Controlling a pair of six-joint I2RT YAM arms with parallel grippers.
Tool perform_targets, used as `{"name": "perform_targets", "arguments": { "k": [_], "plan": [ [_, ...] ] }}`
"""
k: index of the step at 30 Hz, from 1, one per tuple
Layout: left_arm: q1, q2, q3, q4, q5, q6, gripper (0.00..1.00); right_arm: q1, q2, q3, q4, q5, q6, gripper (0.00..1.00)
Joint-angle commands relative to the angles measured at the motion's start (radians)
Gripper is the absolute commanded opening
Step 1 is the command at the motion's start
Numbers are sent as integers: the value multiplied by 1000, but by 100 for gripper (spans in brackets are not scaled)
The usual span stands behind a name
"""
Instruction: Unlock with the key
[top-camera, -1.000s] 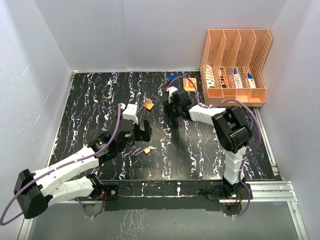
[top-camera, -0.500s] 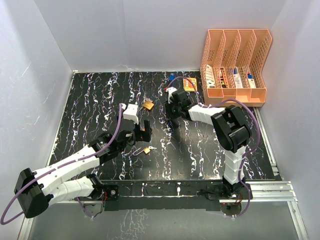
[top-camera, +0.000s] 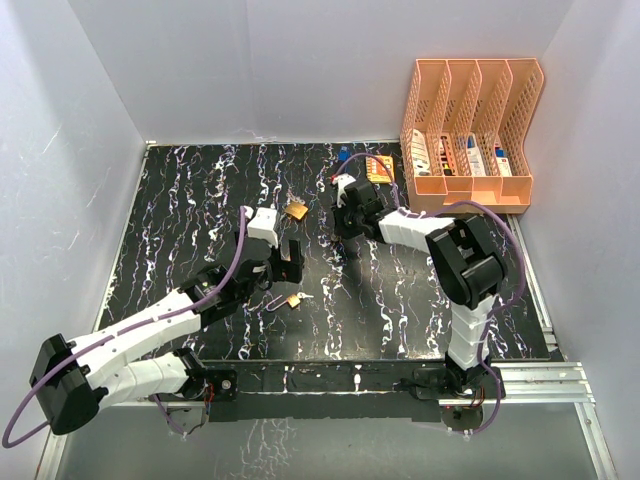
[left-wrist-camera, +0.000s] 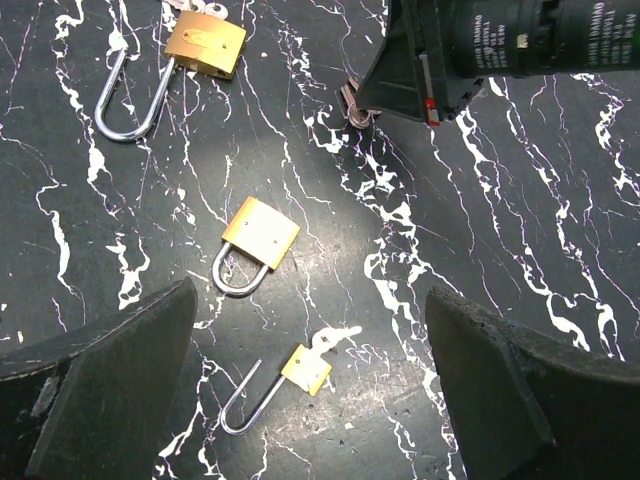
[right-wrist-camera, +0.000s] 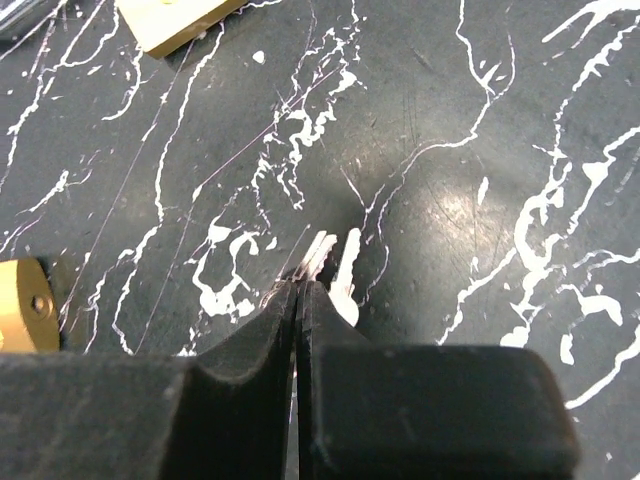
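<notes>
Orange rack (top-camera: 470, 110), far right: sm. tubes, packets (top-camera: 474, 155) in slots. Keys (right-wrist-camera: 335, 265) on marble tabletop (top-camera: 420, 300), touching clenched R gripper (right-wrist-camera: 298, 290) tips; grasp unclear. L gripper (top-camera: 287, 258) spread wide nr three brass padlocks (left-wrist-camera: 258, 235).

Both arms have white shells and big black joints. A purple cable (top-camera: 241, 235) runs along the left arm (top-camera: 150, 325), and another along the right arm (top-camera: 465, 260). The fingers (left-wrist-camera: 110, 390) are black. Small white letters and a red mark (left-wrist-camera: 431, 102) sit near the right arm's tip.
</notes>
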Motion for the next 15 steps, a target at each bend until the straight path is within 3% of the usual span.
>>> {"name": "perform_targets", "arguments": {
  "k": [1,15],
  "plan": [
    [6,7,-4,56,-10,21,95,4,-144,-8,50,14,22,0],
    [17,75,-45,351,7,107,94,8,-407,-51,80,53,57,0]
  ]
}}
